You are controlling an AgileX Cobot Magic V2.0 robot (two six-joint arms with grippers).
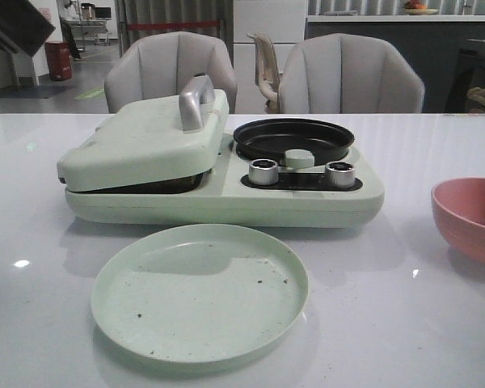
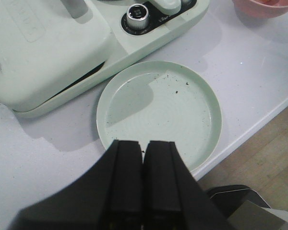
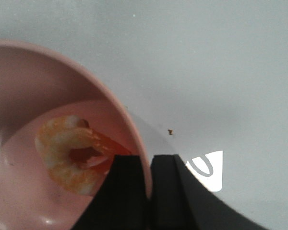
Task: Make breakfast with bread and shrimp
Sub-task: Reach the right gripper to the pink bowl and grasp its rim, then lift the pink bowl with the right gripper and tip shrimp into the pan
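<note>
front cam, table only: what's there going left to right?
Closed lid of the breakfast maker → black pan on its right half → pink bowl at the right edge. The green plate sits in front, overlapping both halves, so unordered.

curled orange-pink shrimp point(image 3: 69, 155), lying in pink bowl point(image 3: 120, 103)

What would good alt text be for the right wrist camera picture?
A curled orange-pink shrimp lies inside a pink bowl on a white table. The right gripper, its black fingers nearly together, straddles the bowl's rim.
</note>
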